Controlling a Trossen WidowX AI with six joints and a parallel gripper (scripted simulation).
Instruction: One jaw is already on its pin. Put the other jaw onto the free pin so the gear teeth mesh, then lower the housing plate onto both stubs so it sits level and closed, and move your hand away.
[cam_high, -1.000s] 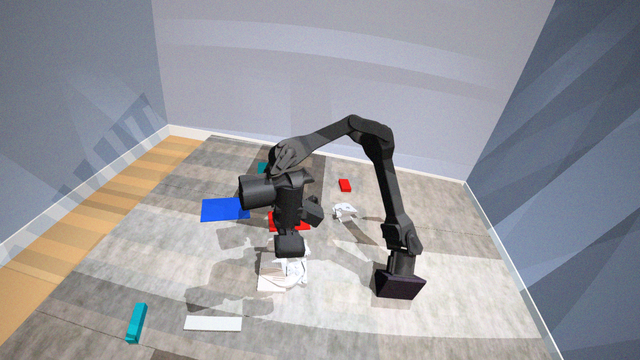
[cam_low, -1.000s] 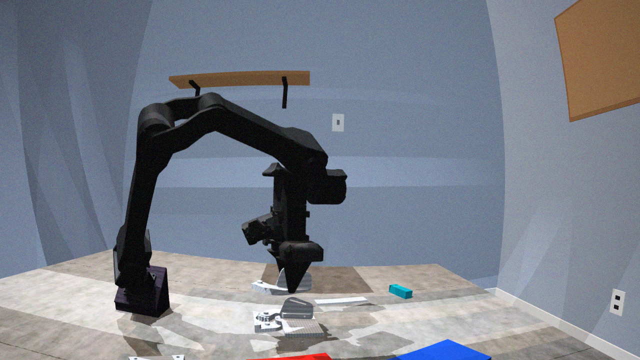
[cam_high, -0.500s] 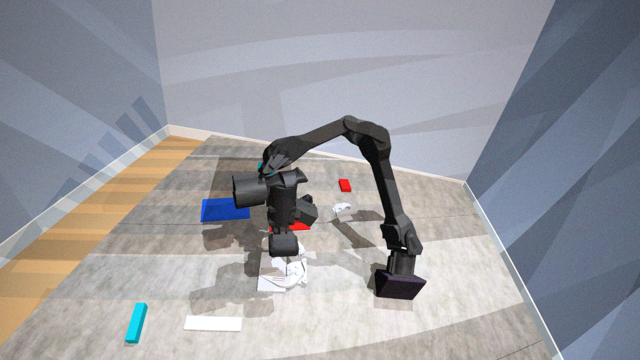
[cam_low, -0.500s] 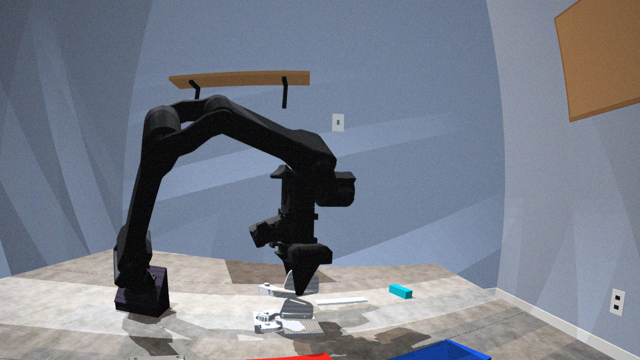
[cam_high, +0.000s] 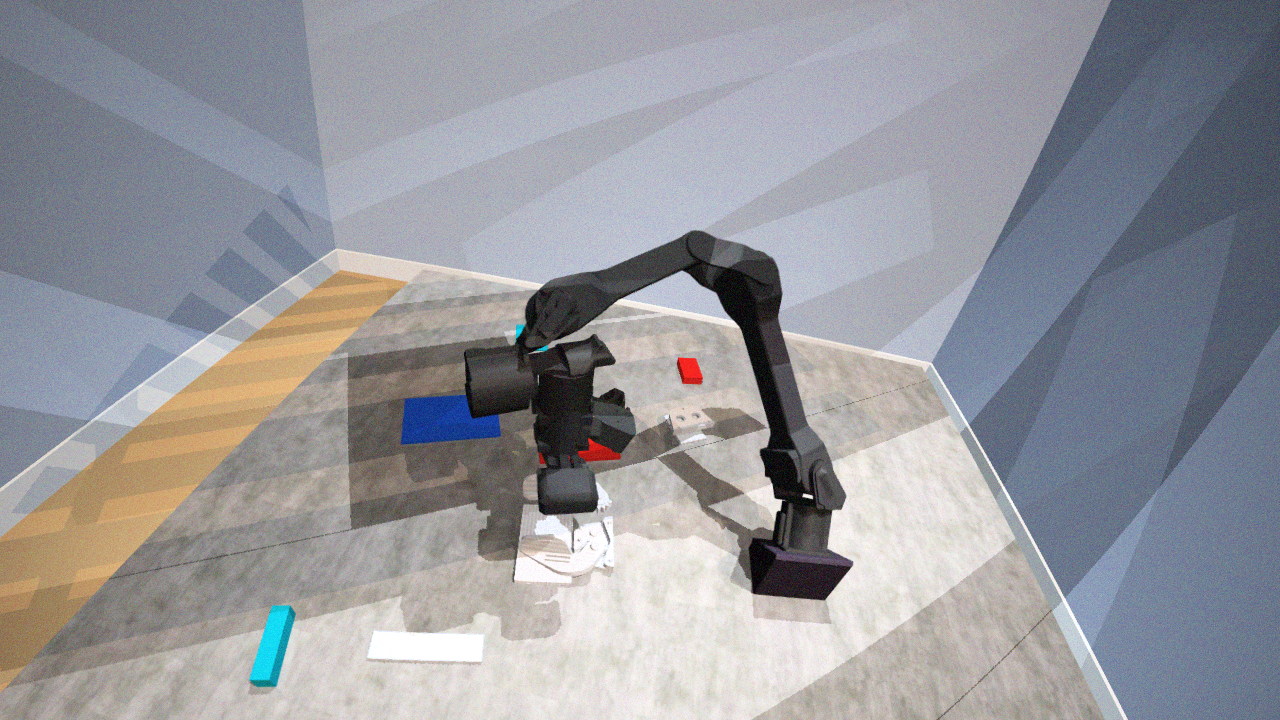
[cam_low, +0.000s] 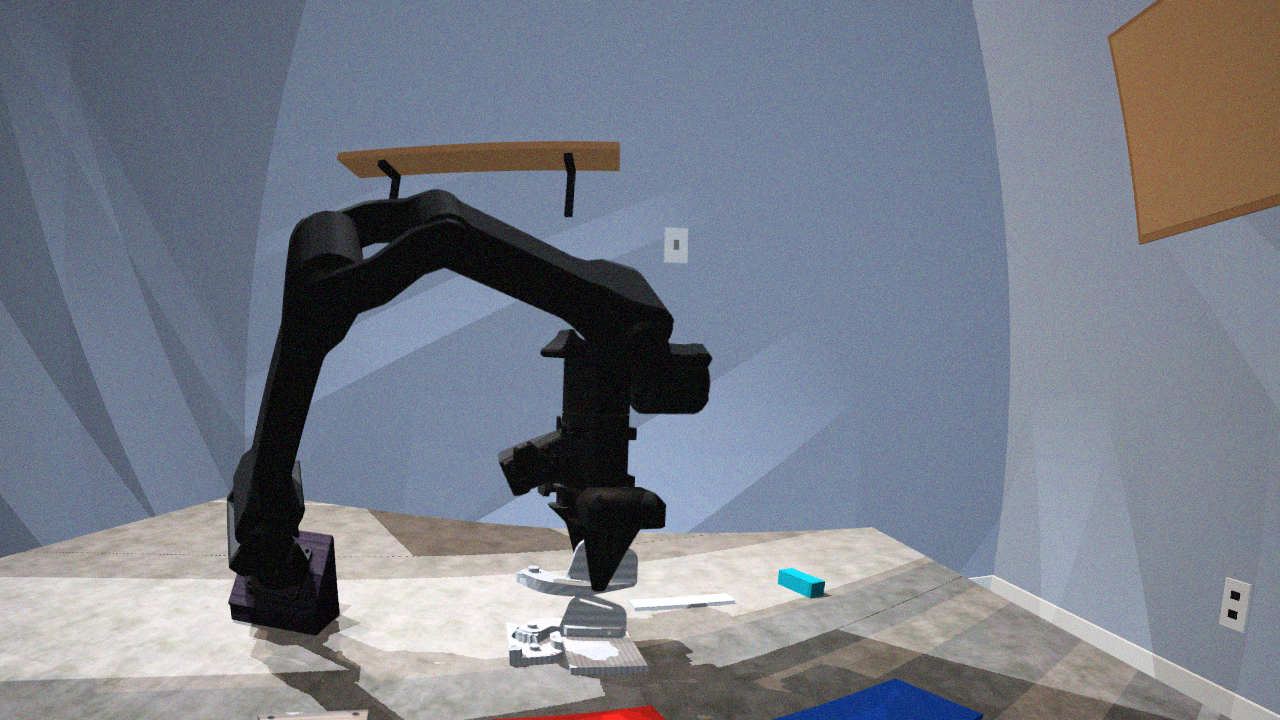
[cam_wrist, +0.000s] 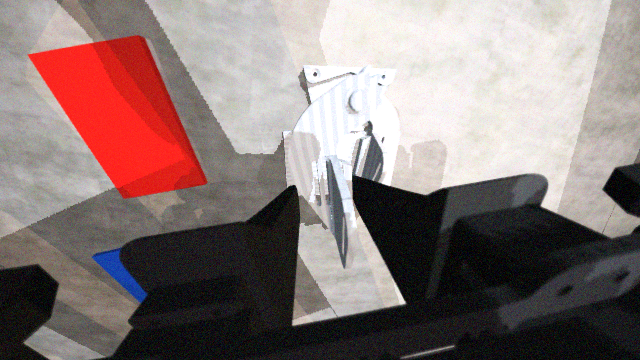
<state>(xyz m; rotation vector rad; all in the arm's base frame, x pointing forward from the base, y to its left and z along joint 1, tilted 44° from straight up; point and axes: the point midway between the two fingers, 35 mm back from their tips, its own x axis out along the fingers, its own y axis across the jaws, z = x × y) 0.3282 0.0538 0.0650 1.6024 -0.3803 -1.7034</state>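
Observation:
My gripper (cam_high: 567, 505) (cam_low: 588, 568) (cam_wrist: 323, 187) is shut on the upright fin of the loose white jaw (cam_low: 547, 582) (cam_wrist: 335, 107), holding it above the white base (cam_high: 535, 569) (cam_low: 608, 668) (cam_wrist: 325, 70). The held jaw's toothed end points towards the arm's foot; a round knob shows on it in the wrist view. The other jaw (cam_high: 586, 540) (cam_low: 595, 617) sits on the base with its fin upright. The free pin is too small or hidden to make out. The white housing plate (cam_high: 691, 418) (cam_low: 313, 715), with two holes, lies apart from the base.
A red slab (cam_high: 604, 450) (cam_low: 590, 714) (cam_wrist: 120, 115) and a blue slab (cam_high: 436, 420) (cam_low: 886, 702) (cam_wrist: 119, 272) lie near the base. A white strip (cam_high: 425, 646) (cam_low: 682, 602) and cyan block (cam_high: 272, 644) (cam_low: 801, 582) lie on its other side. A small red block (cam_high: 689, 370) lies beyond the housing plate.

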